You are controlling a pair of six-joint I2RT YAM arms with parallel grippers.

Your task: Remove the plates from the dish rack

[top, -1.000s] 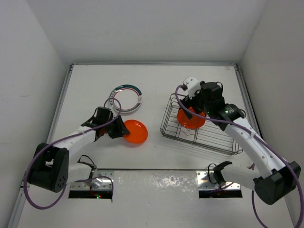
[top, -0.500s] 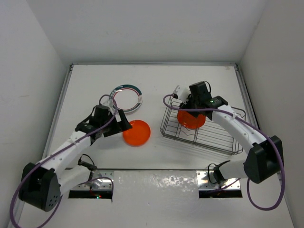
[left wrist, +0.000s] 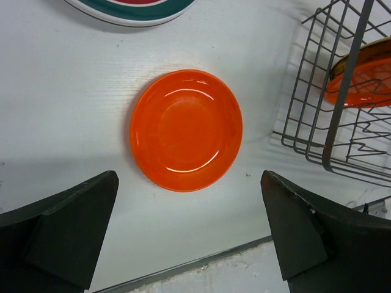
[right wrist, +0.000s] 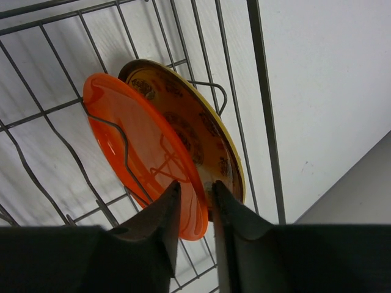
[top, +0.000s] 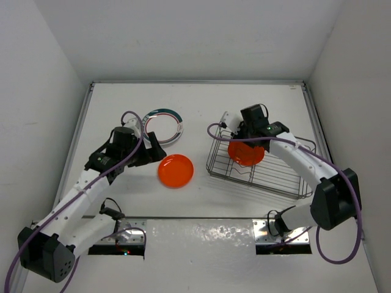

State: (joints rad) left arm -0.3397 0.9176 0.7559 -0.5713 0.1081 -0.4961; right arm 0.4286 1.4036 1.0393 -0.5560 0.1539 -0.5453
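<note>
One orange plate (top: pixel 176 170) (left wrist: pixel 186 129) lies flat on the table, apart from my left gripper (top: pixel 149 152) (left wrist: pixel 189 176), which hangs open just left of it. A white plate with a green-and-red rim (top: pixel 164 126) (left wrist: pixel 131 9) lies behind it. The dish rack (top: pixel 272 176) (right wrist: pixel 263 91) holds two upright plates, an orange one (top: pixel 246 152) (right wrist: pixel 131 146) and an amber patterned one (right wrist: pixel 189 128) behind it. My right gripper (top: pixel 242 139) (right wrist: pixel 195 186) reaches into the rack, with one finger on each face of the orange plate's rim.
The silver wire rack (left wrist: pixel 317 110) stands right of the flat orange plate. White walls enclose the table on three sides. A metal strip (top: pixel 201 229) runs along the near edge between the arm bases.
My left gripper opened and drew back left, leaving the orange plate flat on the table. My right gripper lowered into the rack and closed on the upright orange plate's rim.
</note>
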